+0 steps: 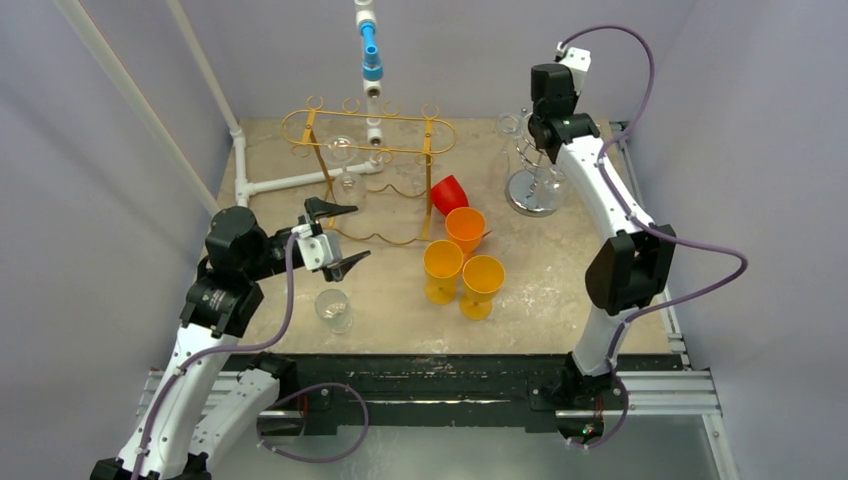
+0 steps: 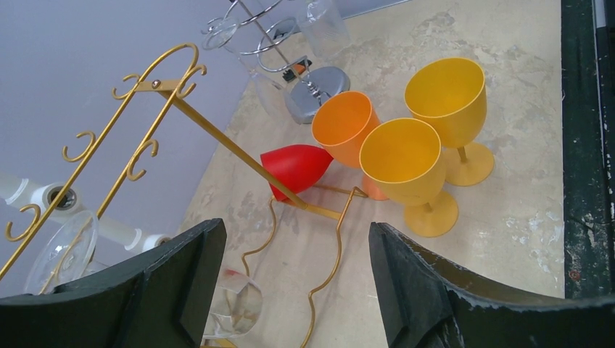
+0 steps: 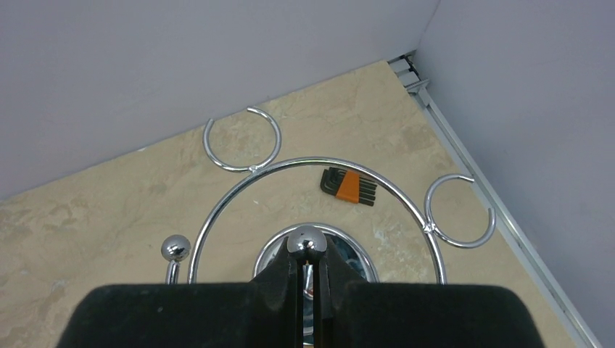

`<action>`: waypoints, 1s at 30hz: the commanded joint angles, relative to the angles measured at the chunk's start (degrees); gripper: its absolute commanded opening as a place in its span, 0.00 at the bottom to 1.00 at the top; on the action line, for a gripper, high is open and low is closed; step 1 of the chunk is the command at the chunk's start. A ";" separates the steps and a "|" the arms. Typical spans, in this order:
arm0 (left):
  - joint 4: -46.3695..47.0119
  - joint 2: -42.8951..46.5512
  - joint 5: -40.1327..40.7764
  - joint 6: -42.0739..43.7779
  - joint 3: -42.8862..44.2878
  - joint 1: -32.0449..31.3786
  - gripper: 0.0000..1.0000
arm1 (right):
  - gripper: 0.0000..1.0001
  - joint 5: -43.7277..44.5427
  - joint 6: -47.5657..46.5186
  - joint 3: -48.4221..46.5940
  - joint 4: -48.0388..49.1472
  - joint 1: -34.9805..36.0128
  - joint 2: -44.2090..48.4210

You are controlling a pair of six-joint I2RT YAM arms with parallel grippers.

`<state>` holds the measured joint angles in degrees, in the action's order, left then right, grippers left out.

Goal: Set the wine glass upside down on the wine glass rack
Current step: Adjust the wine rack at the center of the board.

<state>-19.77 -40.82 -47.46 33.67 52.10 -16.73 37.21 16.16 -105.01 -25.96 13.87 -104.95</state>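
Worktop (image 1: pixel 560 290): one mottled beige slab; its near edge is cut off behind a black rail.
Gold rack (image 1: pixel 370 135): one, at the back left; its wire foot is thin and hard to trace from above.
Chrome rack (image 1: pixel 535 190): one, at the back right; my right arm covers part of it; the clear glass on it blurs into the wire, so I cannot count it.
Left jaws (image 1: pixel 345 236): released and spread wide, gripping nothing; they hover in front of the gold rack.
Right jaws (image 3: pixel 310 254): clenched on the chrome rack's stem; their tips are at the chrome rack's ball knob.
Goblets: four; two yellow goblets (image 1: pixel 442 268) upright; one orange goblet (image 1: pixel 465 228) close behind them, its foot mostly hidden; one red goblet (image 1: pixel 449 193) on its side by the gold rack's foot.
Wine glass (image 1: pixel 333 308): clear and faint; upright on the worktop, on the near side of my left jaws, apart from both racks.
Hanging glass (image 1: pixel 340 150): one, bowl down on the gold rack.
Hex keys (image 3: pixel 348 186): one orange-held set beyond the chrome base; both my wrist views show it.
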 commanded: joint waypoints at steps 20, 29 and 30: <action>-0.36 0.74 0.07 0.39 1.69 0.21 0.77 | 0.78 -38.80 -9.22 0.44 0.28 -7.06 8.93; 0.02 -0.48 -0.26 -0.53 2.80 0.21 0.77 | 0.79 -49.76 -21.74 6.30 2.29 -10.40 10.05; 0.00 -0.56 -0.26 -0.73 2.91 0.21 0.77 | 0.78 -49.44 -22.22 6.96 3.10 -10.54 10.02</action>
<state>-20.67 -40.93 -47.46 34.06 52.42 -16.73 -6.81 0.82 -100.40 -25.63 2.55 -95.48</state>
